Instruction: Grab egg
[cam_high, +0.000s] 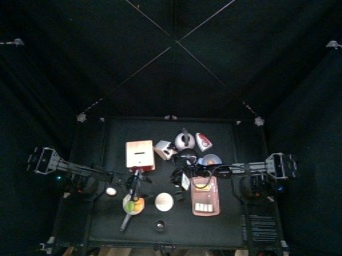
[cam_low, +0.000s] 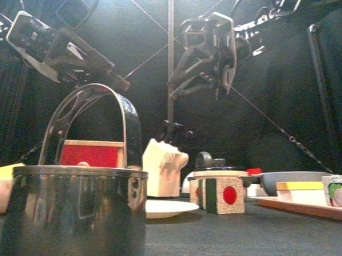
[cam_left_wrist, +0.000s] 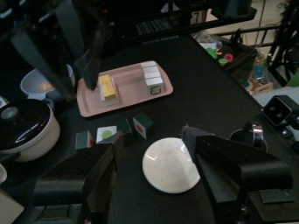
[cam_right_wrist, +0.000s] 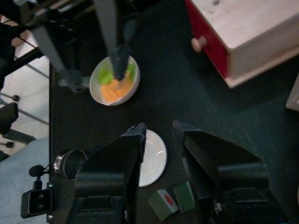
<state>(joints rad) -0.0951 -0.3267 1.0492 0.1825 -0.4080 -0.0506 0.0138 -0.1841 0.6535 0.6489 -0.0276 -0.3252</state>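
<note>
Plate (cam_left_wrist: 173, 164) on table between spread jaws of left claw (cam_left_wrist: 158, 171), not gripped

1. A pink tray (cam_left_wrist: 126, 87) sits in the upper middle of the left wrist frame, holding a yellow block (cam_left_wrist: 107, 87) and a pale block (cam_left_wrist: 152, 74), apart from each other.
2. A metal pot (cam_low: 74, 210) with an arched handle fills the lower left of the front frame.
3. A plate (cam_right_wrist: 114, 80) with orange and green food lies in the upper left of the right wrist frame.
4. A white box (cam_right_wrist: 250, 33) with a red side occupies that frame's upper right.
5. A small cube (cam_low: 221, 192) showing a red dot stands in the lower right of the front frame.
</note>
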